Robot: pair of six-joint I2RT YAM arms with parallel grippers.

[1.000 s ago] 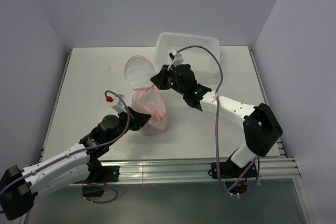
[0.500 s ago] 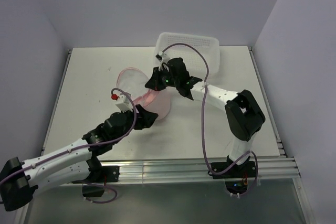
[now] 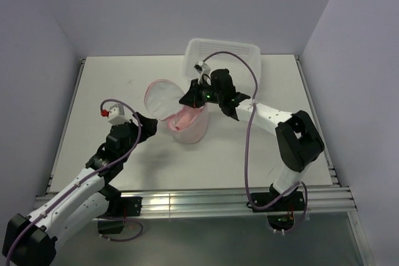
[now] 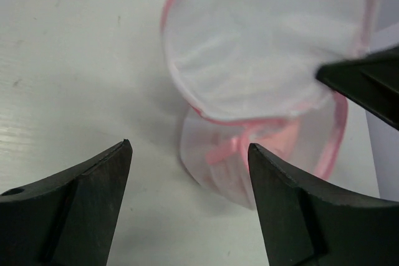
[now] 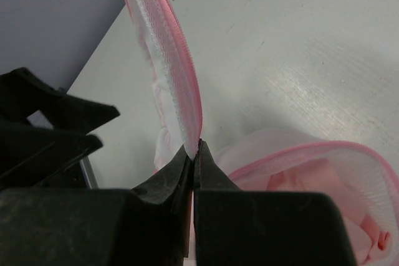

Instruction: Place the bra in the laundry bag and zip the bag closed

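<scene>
The laundry bag (image 3: pixel 187 126) stands unzipped mid-table, with its lid half (image 3: pixel 163 98) raised on the left. The light-pink bra (image 3: pixel 187 116) lies inside the lower half and shows through the mesh (image 4: pixel 274 144). My right gripper (image 3: pixel 187 99) is shut on the lid's pink zipper rim (image 5: pixel 181 91), pinching it at the fingertips (image 5: pixel 198 149). The bra (image 5: pixel 312 185) sits in the dome to its right. My left gripper (image 3: pixel 148 123) is open, drawn back left of the bag; its fingers (image 4: pixel 93 185) frame bare table (image 4: pixel 189 147) just short of the pouch (image 4: pixel 249 48).
A white perforated basket (image 3: pixel 240 54) stands at the back, right behind the right wrist. The table edge rails (image 3: pixel 68 116) run along the left and right. The left arm's black body (image 5: pixel 50 123) shows beyond the lid in the right wrist view.
The left gripper opened, let go of the bag and pulled back to the left. The right gripper kept hold of the rim and moved down a little.
</scene>
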